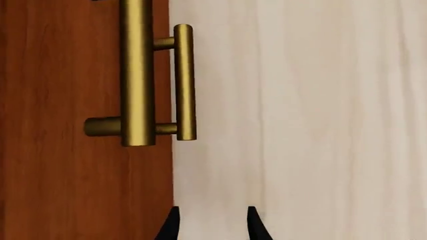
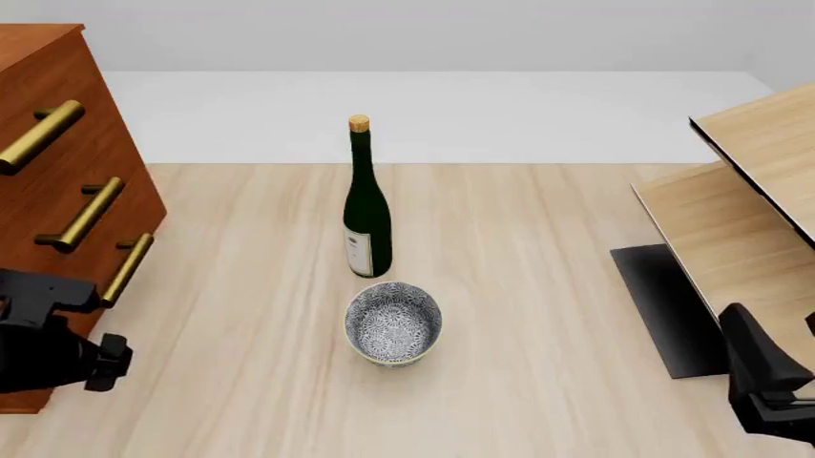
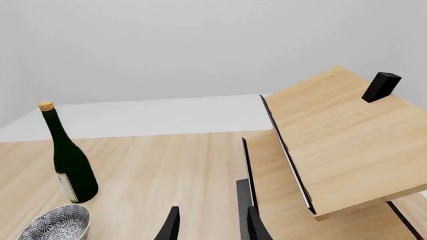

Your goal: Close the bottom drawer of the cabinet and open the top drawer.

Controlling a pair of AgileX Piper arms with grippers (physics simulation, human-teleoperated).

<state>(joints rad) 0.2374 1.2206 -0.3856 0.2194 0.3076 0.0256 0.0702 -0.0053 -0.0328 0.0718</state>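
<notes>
Cabinet [image 2: 57, 143] sits at the table's [image 2: 535, 286] left edge in the front view, three brass bar handles stacked on its slanted front: top drawer [image 2: 52, 72] handle highest, a middle one, then the bottom drawer [image 2: 143, 229] handle lowest, nearest the left arm. Whether any drawer is pulled out can't be told from the front view. Left gripper [image 1: 212, 225] is parted a bit, nothing between the tips, which point along the pale table just beside the cabinet's wood face; two brass handles [image 1: 137, 75] show ahead in the left wrist view, one overlapping the other, not touched. The left arm's dark body [image 2: 45, 334] sits low at the cabinet's near corner in the front view. Right gripper [image 3: 212, 225] also slightly parted and empty, tips hovering over the table by the pale slanted wood panels [image 3: 333, 145] on the right side, with a black base [image 2: 662, 310] under them. A dark green wine bottle [image 2: 365, 205] with a cork top stands upright mid-table, and a blue-patterned bowl [image 2: 393, 322] sits just in front of it, close but apart. Right arm [image 2: 764, 377] low at the right edge.
</notes>
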